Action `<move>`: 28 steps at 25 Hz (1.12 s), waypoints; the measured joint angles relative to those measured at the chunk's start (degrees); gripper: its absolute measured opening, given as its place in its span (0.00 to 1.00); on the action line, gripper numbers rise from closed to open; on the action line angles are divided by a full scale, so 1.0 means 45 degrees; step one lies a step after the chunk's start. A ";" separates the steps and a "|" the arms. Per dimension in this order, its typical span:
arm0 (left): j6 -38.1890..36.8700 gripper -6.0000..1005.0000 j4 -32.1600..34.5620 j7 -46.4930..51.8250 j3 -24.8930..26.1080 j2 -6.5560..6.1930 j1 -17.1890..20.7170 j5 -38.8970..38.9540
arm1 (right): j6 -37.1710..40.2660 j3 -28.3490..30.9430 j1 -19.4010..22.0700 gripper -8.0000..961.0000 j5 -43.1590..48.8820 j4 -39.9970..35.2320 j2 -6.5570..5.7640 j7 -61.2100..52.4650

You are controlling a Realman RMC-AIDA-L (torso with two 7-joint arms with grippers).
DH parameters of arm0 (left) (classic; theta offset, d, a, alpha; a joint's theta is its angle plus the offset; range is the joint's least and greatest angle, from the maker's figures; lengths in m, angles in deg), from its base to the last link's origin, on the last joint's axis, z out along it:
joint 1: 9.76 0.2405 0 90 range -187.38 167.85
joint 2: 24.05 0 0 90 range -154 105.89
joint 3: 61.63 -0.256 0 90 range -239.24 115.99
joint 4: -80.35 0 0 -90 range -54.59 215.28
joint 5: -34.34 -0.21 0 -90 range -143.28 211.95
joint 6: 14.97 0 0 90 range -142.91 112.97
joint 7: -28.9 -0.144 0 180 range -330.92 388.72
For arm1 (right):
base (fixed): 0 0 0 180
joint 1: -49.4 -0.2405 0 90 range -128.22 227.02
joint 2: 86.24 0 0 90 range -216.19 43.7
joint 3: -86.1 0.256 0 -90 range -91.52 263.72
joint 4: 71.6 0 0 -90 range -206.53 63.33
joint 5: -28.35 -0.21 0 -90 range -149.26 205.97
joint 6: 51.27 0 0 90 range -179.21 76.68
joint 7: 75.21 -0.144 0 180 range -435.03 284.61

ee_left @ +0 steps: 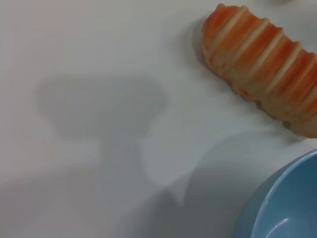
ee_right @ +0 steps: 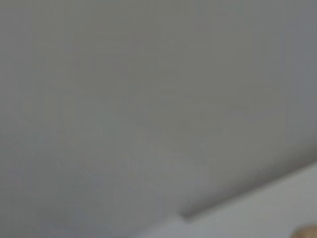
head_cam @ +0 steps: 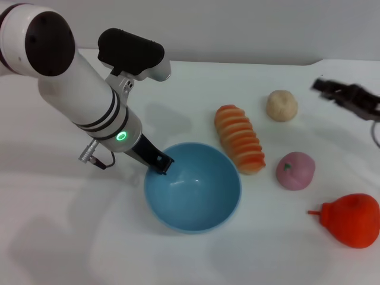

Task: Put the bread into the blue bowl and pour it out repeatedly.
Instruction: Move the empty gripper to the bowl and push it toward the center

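Your left gripper (head_cam: pixel 162 164) was pinched on the far-left rim of the empty blue bowl (head_cam: pixel 202 205), the bread (head_cam: pixel 239 138) lay on the counter (head_cam: pixel 71 237) just beside it, so I think loading bread came next.

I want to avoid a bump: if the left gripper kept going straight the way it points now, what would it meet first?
The left gripper already sits at the far-left rim of the blue bowl, pointing down and to the right. Going on, it would likely meet the bowl's inner wall first, not the bread beyond. Depth is uncertain.
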 joint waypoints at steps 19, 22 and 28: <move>0.0004 0.01 0.0061 -0.0015 -0.0002 0.0010 -0.0174 0.0001 | -0.3500 -0.5150 -0.4802 0.40 0.5888 0.2284 0.0214 -0.3923; 0.0003 0.01 0.0070 -0.0015 0.0035 0.0010 -0.0217 0.0000 | -0.3848 -0.5379 -0.4912 0.40 0.5849 0.2719 0.0256 -0.3937; -0.0010 0.01 0.0072 -0.0011 0.0016 0.0011 -0.0331 0.0001 | -0.4009 -0.5396 -0.4747 0.39 0.5846 0.2800 0.0289 -0.3944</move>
